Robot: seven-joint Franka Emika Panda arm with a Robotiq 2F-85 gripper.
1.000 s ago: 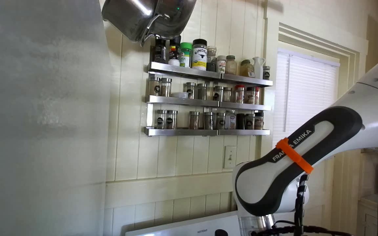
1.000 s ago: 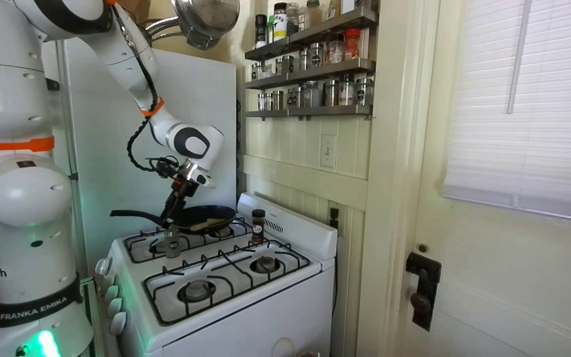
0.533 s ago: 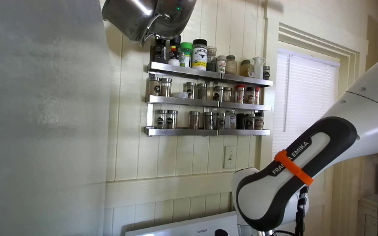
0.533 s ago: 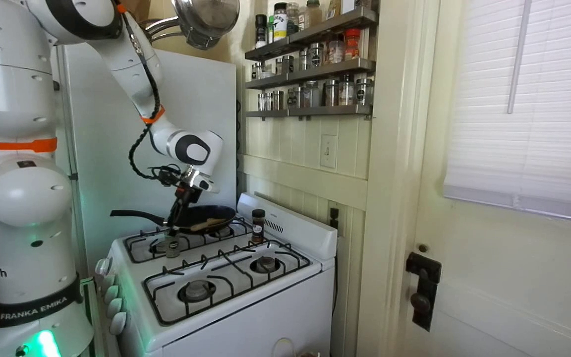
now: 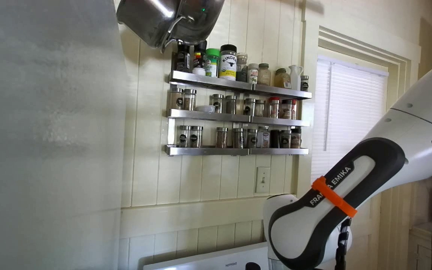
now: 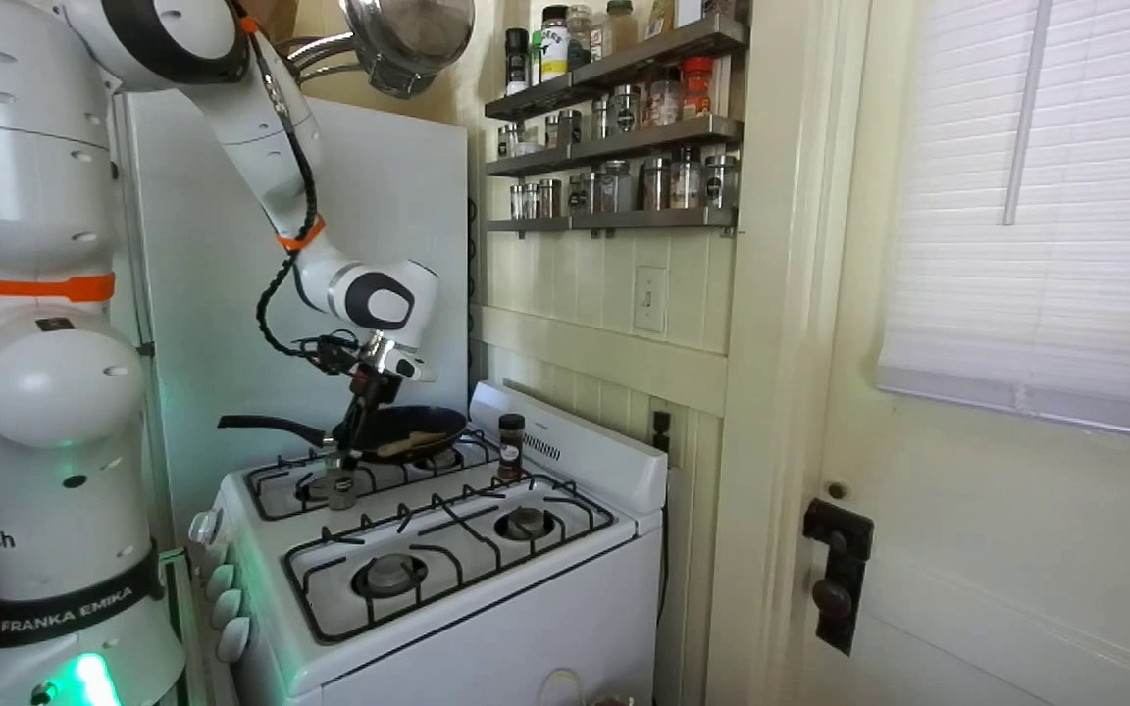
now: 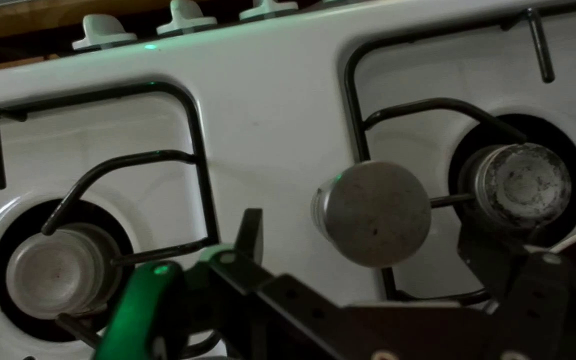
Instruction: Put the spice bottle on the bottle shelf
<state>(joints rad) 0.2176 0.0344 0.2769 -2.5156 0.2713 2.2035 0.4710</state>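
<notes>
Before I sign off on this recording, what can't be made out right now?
Glass spice jar, wrist view: contents hidden beneath its metal lid.
Skillet, in an exterior view: partly hidden behind the gripper.
Bottom-tier jars on the bottle shelf, in an exterior view: any lettering too small to read.
Arm, in an exterior view: cut off by the bottom edge, gripper included.

A: How is the spice bottle [image 6: 341,488] standing?
B: Transparent, grey-lidded, it is standing upright just beside a burner grate [image 7: 433,103].
A: And the bottle shelf [image 5: 219,116]?
B: Its three silver tiers are running along the wall [image 5: 216,180], each bearing jars [image 5: 221,138].
</notes>
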